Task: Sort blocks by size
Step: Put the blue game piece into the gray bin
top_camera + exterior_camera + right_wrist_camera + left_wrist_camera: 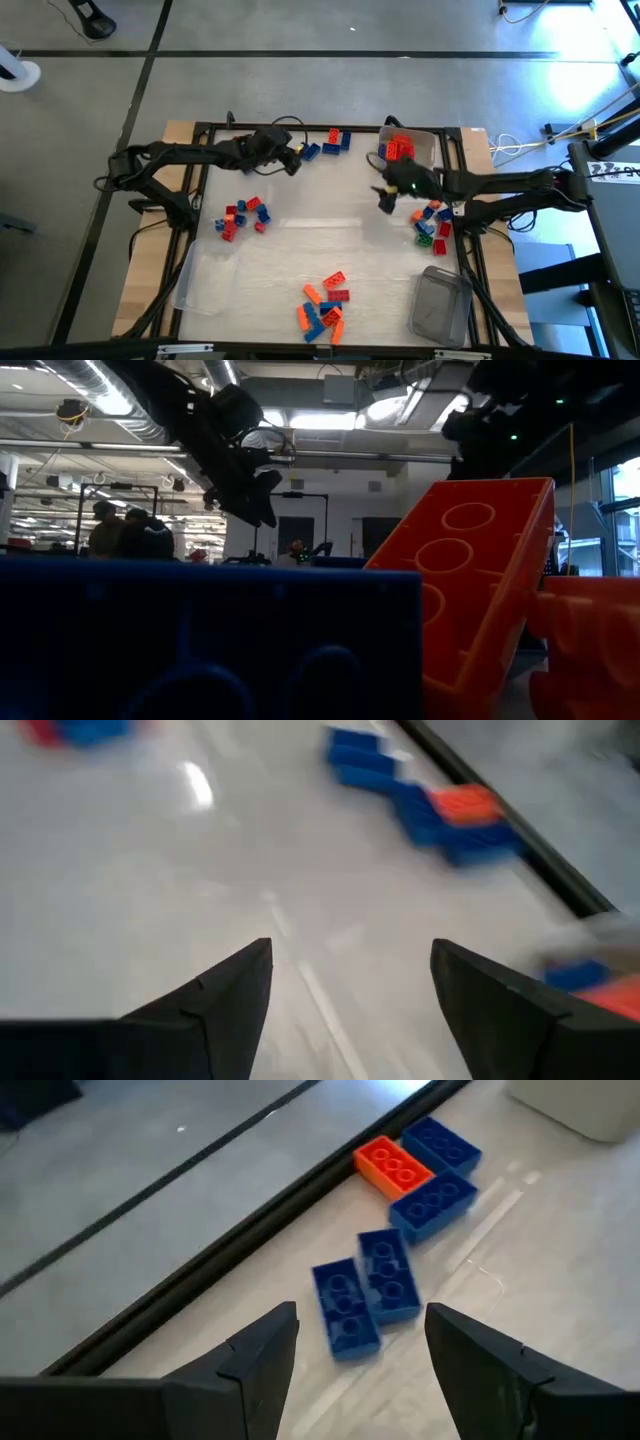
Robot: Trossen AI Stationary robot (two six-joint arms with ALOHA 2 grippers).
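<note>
The blocks lie in groups on the white table top. A far row of blue ones and one orange (328, 143) shows close up in the left wrist view as two blue blocks side by side (365, 1292), an orange one (393, 1165) and two more blue ones (432, 1200). Other piles lie at the left (243, 217), the near middle (322, 303) and the right (432, 222). My left gripper (293, 163) (360, 1320) hangs open just short of the far row. My right gripper (383, 200) (350, 950) hangs open over bare table, with nothing between its fingers.
A clear tub (412, 148) at the far right holds red and orange blocks. Two more clear tubs stand at the near left (205, 285) and near right (440, 305). A black frame (200, 180) rims the table. In the low view, a blue block (210, 640) and an orange block (480, 560) fill the foreground.
</note>
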